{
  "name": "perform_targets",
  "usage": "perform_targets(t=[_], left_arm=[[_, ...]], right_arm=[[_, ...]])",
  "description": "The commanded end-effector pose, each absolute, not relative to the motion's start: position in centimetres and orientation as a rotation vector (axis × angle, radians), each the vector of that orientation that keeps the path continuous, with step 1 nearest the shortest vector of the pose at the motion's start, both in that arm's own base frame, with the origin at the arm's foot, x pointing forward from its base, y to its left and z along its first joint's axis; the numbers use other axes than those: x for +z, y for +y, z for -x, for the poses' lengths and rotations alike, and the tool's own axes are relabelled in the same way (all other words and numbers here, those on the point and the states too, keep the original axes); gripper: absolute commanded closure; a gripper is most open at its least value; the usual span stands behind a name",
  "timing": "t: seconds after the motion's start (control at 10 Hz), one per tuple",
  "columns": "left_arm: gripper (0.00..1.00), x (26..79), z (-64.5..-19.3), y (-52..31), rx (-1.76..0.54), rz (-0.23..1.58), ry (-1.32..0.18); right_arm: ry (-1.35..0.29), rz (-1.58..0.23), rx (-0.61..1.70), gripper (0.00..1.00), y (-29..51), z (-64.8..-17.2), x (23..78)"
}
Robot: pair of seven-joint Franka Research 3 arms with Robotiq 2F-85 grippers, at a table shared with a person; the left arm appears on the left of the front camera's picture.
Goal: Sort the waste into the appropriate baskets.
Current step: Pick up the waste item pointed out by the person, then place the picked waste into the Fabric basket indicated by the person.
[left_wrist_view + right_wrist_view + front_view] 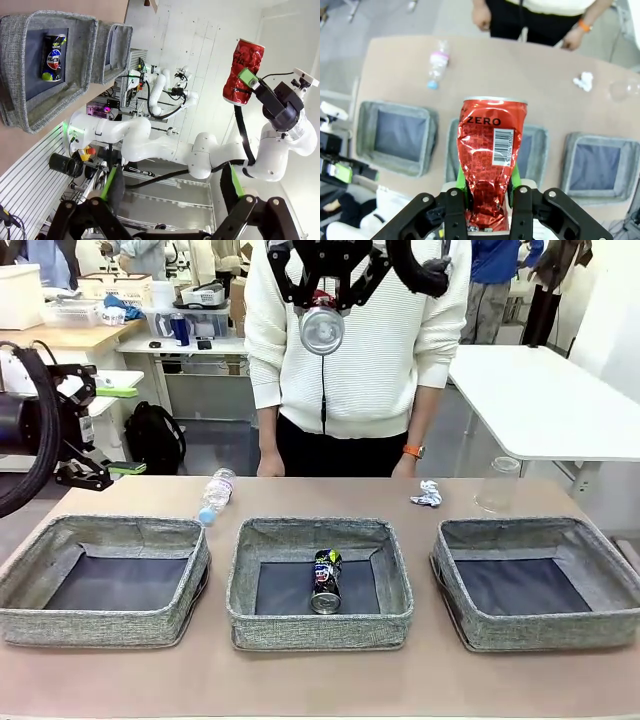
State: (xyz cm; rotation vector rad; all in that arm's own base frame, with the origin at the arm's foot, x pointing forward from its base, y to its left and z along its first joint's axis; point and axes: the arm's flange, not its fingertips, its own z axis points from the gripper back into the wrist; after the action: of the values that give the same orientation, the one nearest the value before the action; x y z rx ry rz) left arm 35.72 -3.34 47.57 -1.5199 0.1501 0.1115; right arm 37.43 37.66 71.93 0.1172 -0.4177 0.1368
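My right gripper [487, 200] is shut on a crumpled red drink can [492, 160], held high over the middle basket [532, 150]. In the front view that can [322, 328] hangs above the table in front of the person. A dark multicoloured can [326, 580] lies in the middle basket [320, 625]. The left basket [100, 625] and the right basket [540, 630] hold nothing. A clear bottle [215, 495], a white paper wad [427, 493] and a clear cup [497, 485] sit on the table beyond the baskets. My left gripper [170, 200] is open, off the table's left side.
A person stands at the far edge with both hands [268, 468] near the table. My left arm [50, 430] sits beyond the left edge. A white table [540, 405] stands at the back right.
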Motion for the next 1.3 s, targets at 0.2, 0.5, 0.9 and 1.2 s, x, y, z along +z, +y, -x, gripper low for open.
perform_targets(t=[0.2,0.5,0.9,1.2], left_arm=[[0.0,47.89,-35.61,-3.45,0.112,1.542,0.147],[0.0,47.89,-35.61,-3.45,0.112,1.542,0.147],[0.0,47.89,-35.61,-3.45,0.112,1.542,0.147],[0.0,47.89,-35.61,-3.45,0.112,1.542,0.147]], right_arm=[[-0.407,-0.128,0.141,0.65,37.29,-37.28,71.96],[-0.407,-0.128,0.141,0.65,37.29,-37.28,71.96],[-0.407,-0.128,0.141,0.65,37.29,-37.28,71.96],[-0.407,-0.128,0.141,0.65,37.29,-37.28,71.96]])
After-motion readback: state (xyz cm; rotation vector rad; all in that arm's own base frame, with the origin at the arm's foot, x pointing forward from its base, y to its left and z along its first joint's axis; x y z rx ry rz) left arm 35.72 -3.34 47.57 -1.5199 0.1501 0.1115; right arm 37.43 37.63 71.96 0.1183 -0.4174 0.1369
